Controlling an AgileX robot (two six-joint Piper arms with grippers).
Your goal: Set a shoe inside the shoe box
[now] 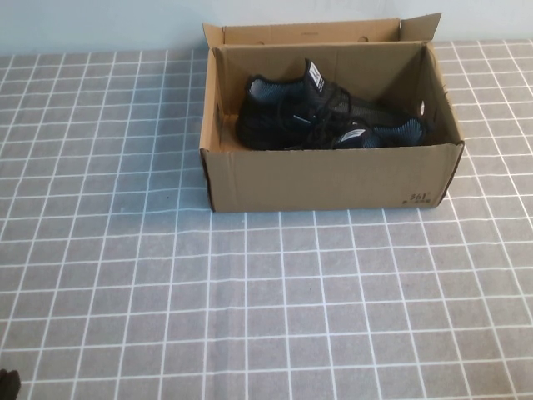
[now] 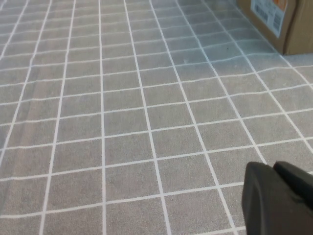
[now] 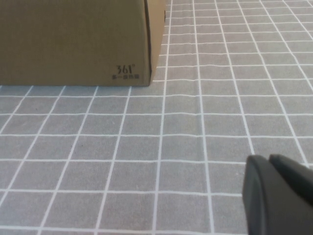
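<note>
An open brown cardboard shoe box [image 1: 333,177] stands at the far middle of the table. Black shoes with blue parts [image 1: 321,117] lie inside it, one with its toe to the right and the other with its toe to the left. My left gripper [image 2: 274,166] is shut and empty, low over the tablecloth far from the box; a bit of it shows at the high view's near left corner [image 1: 7,385]. My right gripper [image 3: 269,159] is shut and empty over the cloth in front of the box's right corner [image 3: 73,39]. It is out of the high view.
A grey tablecloth with a white grid [image 1: 266,292] covers the whole table. The box's lid flap [image 1: 316,32] stands up at its far side. A box corner with a label [image 2: 274,19] shows in the left wrist view.
</note>
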